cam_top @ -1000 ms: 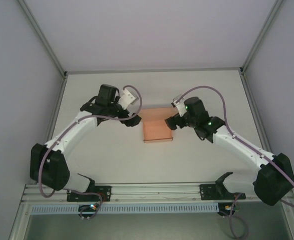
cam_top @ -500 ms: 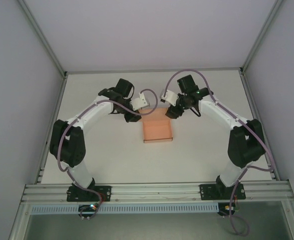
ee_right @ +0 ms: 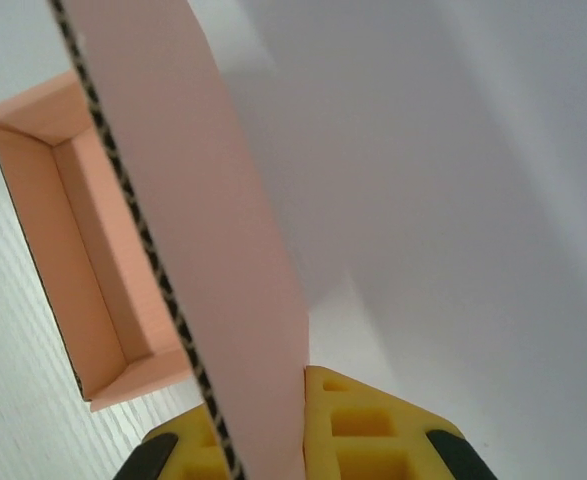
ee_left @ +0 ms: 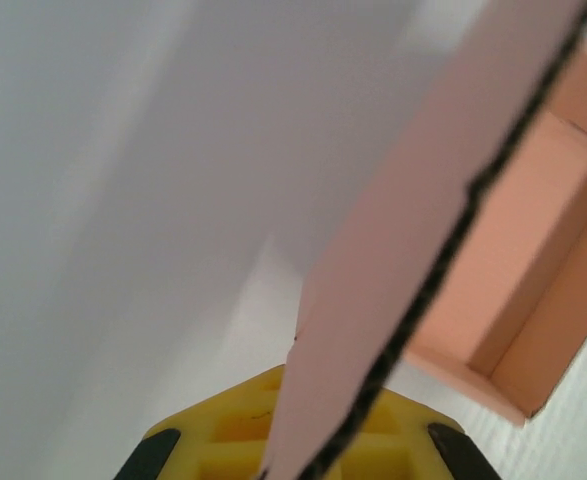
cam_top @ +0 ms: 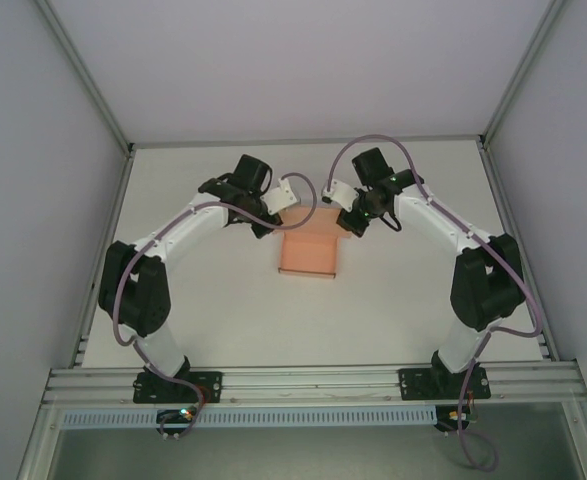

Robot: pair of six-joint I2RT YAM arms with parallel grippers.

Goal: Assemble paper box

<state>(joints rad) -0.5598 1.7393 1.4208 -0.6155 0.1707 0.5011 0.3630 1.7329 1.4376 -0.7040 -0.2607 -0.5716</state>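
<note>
Card flap pinched at both far corners

The paper box [cam_top: 308, 258] was seen near the middle of the desk [cam_top: 203, 310], tray open upward and far flap lifted. The left claw [cam_top: 276, 222] and right claw [cam_top: 343, 222] were each clamped shut on that flap's edge (thin corrugated card, seen edge-on at both wrists). The card was judged light, fairly stiff yet easily creased, and best gripped close to the fold lines.
</note>
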